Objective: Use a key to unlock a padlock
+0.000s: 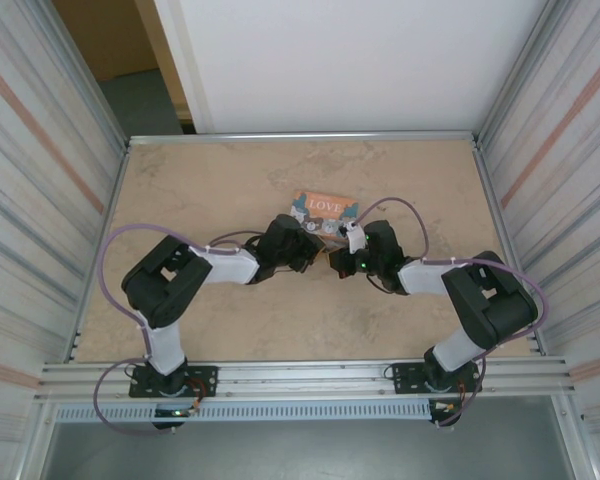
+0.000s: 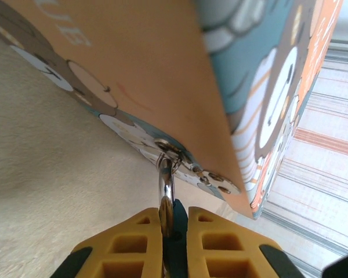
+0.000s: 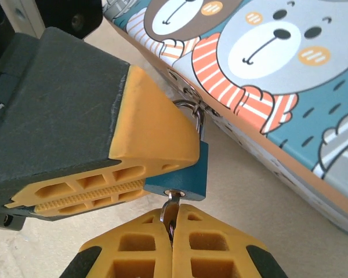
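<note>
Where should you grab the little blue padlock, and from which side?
Pinch the padlock across its flat body, coming from the side away from the box: its shackle hangs from the box, and its bottom holds the key.

The padlock (image 3: 187, 174) sits before the box (image 1: 325, 207), between left pincer (image 2: 174, 223) and the key (image 3: 171, 204) in right pincer (image 3: 173, 225).

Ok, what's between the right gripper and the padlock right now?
The key: in the right wrist view its silvery shaft runs from the right gripper's shut fingers into the bottom of the padlock, which the left gripper clamps.
</note>
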